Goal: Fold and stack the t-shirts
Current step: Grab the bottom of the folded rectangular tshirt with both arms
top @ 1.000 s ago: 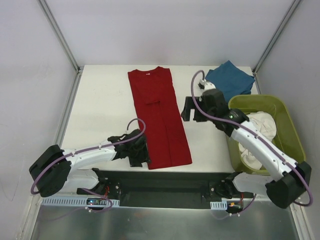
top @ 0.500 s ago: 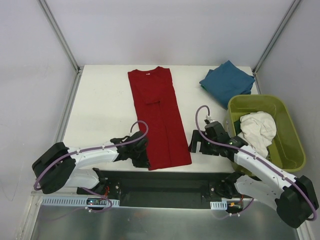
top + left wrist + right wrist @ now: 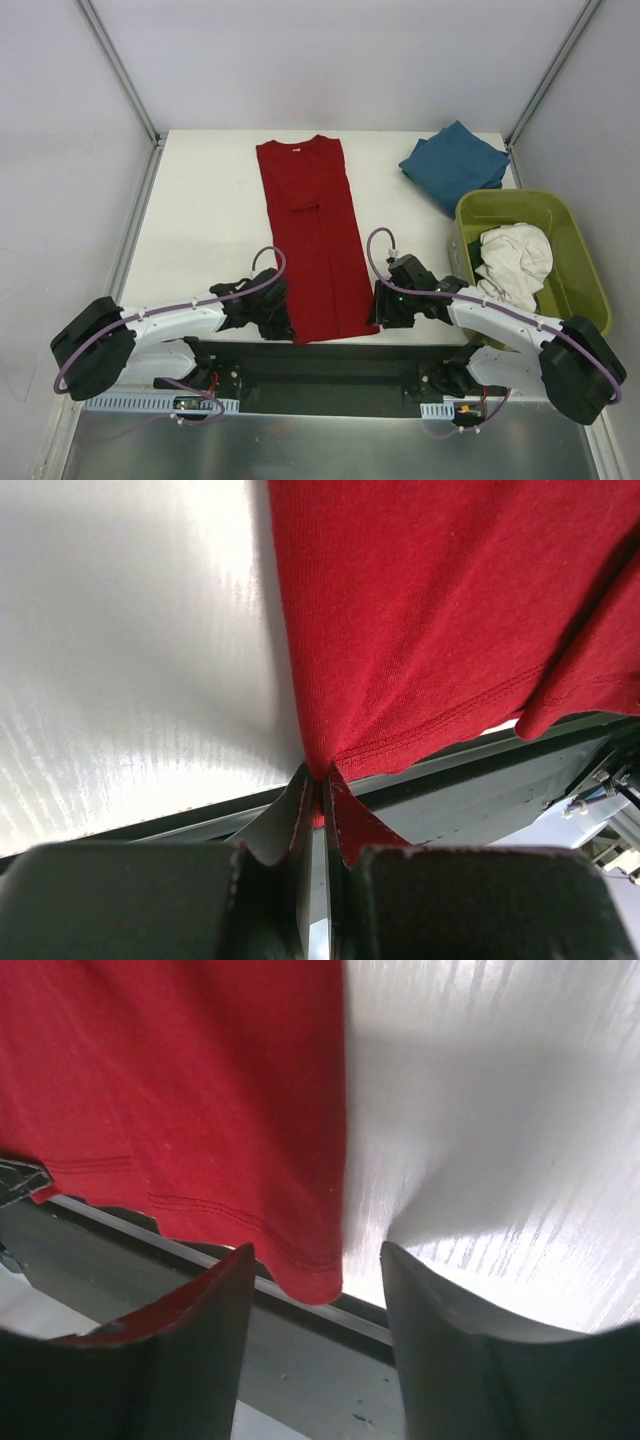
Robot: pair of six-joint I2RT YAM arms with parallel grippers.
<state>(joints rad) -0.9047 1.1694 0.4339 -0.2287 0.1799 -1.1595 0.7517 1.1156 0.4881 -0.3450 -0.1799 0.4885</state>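
The deep red t-shirt [image 3: 315, 240] lies flat in a long narrow strip down the middle of the table, neck label at the far end. My left gripper [image 3: 285, 325] is shut on its near left hem corner; in the left wrist view the red cloth [image 3: 430, 610] is pinched between the fingertips of the left gripper [image 3: 320, 775]. My right gripper [image 3: 378, 308] is at the near right hem corner. In the right wrist view the right gripper [image 3: 315, 1246] is open, with that corner of red cloth [image 3: 190, 1090] between the jaws, untouched. A folded teal-blue t-shirt [image 3: 455, 162] lies far right.
An olive-green tub [image 3: 580, 290] stands at the right edge with a crumpled white t-shirt [image 3: 512, 262] inside. Bare white table [image 3: 200, 220] stretches left of the red shirt. The table's near edge and the black mounting rail [image 3: 330, 365] run just below both grippers.
The right arm swung from beside the teal shirt down to the red shirt's near right corner and its jaws narrowed. The left gripper closed on the near left hem corner.
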